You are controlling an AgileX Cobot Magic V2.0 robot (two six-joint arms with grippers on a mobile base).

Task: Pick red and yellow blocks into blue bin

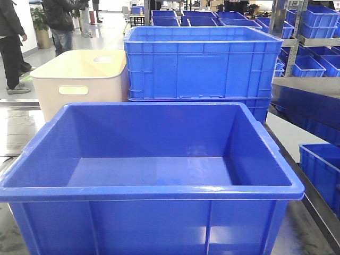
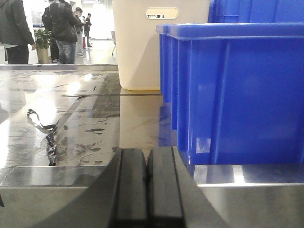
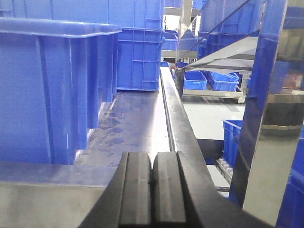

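Both pincers closed and empty beside the blue bin

The left pincer (image 2: 148, 190) and right pincer (image 3: 153, 194) hover, pads pressed together, flanking the blue bin (image 1: 159, 191) on the steel tabletop (image 2: 71, 123); behind it stand a cream tub (image 1: 79, 79) and taller blue crate (image 1: 202, 64).

your left end effector (image 2: 148, 190) sits level, its two black fingers (image 2: 133, 190) pressed flat together with only a thin seam between them, holding nothing. your right end effector (image 3: 153, 194) matches that pose: both dark fingers (image 3: 137, 194) meet along a narrow centre line, closed on nothing, pointing straight ahead well above the tabletop (image 3: 128, 118). neither arm shows in the front-facing view, and the wrist views show only the finger bodies, not your wrists or arms.
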